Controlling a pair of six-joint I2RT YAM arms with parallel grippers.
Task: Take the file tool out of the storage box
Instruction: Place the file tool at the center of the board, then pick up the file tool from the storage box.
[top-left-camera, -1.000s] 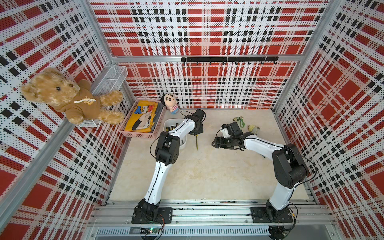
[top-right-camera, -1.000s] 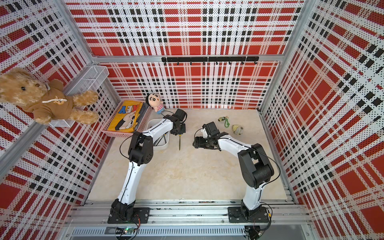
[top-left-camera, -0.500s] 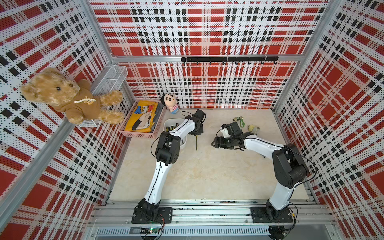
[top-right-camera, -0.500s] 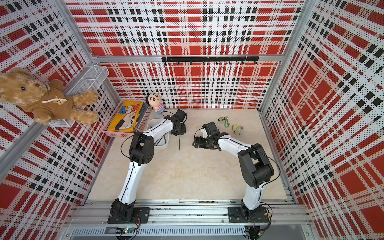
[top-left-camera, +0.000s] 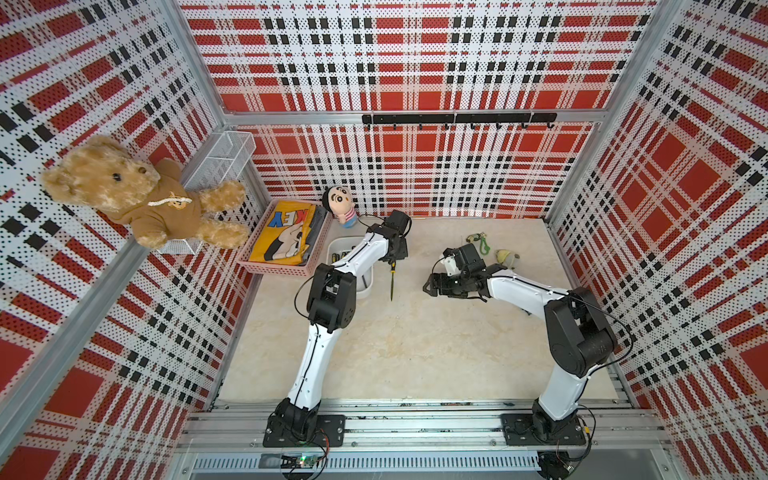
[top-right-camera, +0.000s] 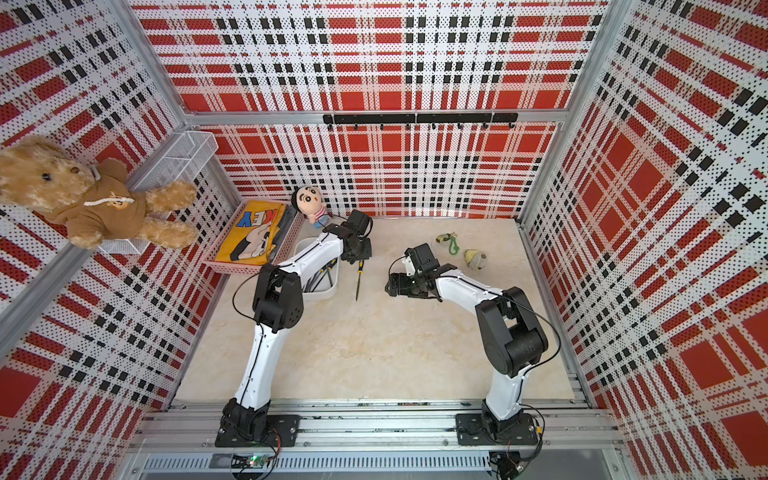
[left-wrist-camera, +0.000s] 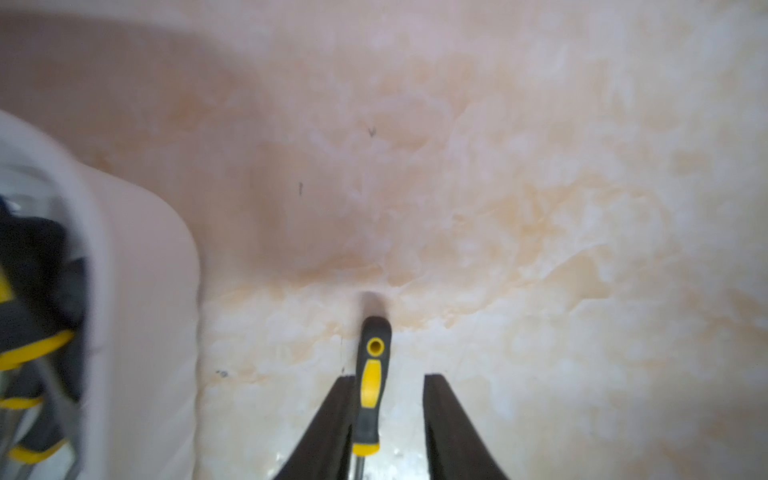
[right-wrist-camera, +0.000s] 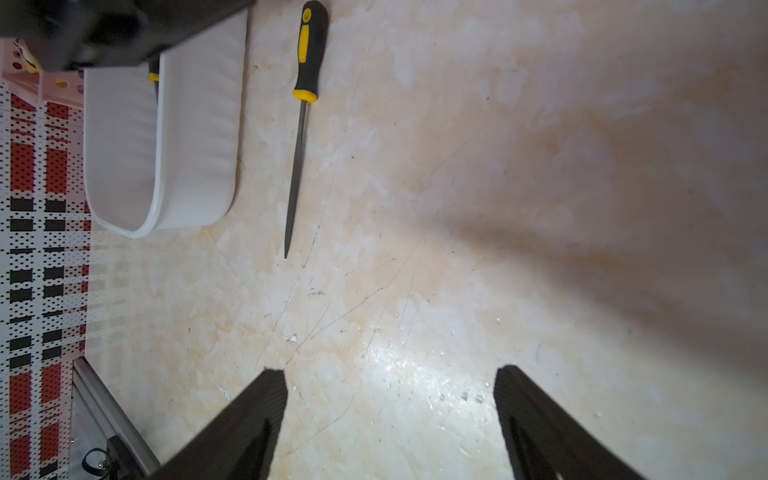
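The left gripper has its jaws parted only narrowly. The file lies on the table below them, its black-and-yellow handle clear of both fingers, so nothing is clamped. In both top views the file lies flat on the table, outside the box. It sits just beside the box's 3 o'clock side and roughly parallel to it, handle toward 12 o'clock under the left gripper and tip toward 6 o'clock. The file therefore looks to be out already, and I judge the coming move to be the left gripper lifting further clear of the handle. Because the handle lies below the fingers, a straight rise should not drag or roll the file. The right gripper is spread wide and empty at 3 o'clock of the file, near but apart, so the left is far the nearer. The left arm covers most of the box in the top views. The left wrist view cuts off the blade and shows the box and the other yellow-handled tools inside it only as blur.
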